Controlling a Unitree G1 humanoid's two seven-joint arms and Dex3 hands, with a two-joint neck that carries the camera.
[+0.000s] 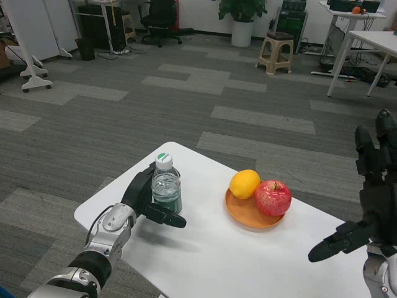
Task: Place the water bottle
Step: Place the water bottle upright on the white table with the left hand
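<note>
My left hand point(144, 197) is wrapped around the water bottle point(166, 186), which stands upright on the white table point(248, 261) near its far left corner. My fingers curl behind the bottle on its left side and my thumb reaches across the front, low down, under the green label. The bottle is clear, with a white cap that carries a green mark, and it seems to rest on the tabletop — though my hand hides its base, so I cannot be sure it is fully down. My silver left forearm point(93, 257) runs in from the lower left corner of the view.

My right hand point(366, 198) is raised at the right edge of the view, above the table's right side, well apart from the bottle. Its fingers are spread and upright, the thumb pointing left, and it holds nothing.

Between my two hands sits a shallow orange plate point(248, 214), to the right of the bottle and not touching it. On it lie an orange point(244, 184) and a red apple point(273, 197), side by side and touching — the orange to the left.

Beyond the table stretches grey carpeted floor, with a small beige stool point(276, 52) and a potted plant point(242, 18) at the far wall.
</note>
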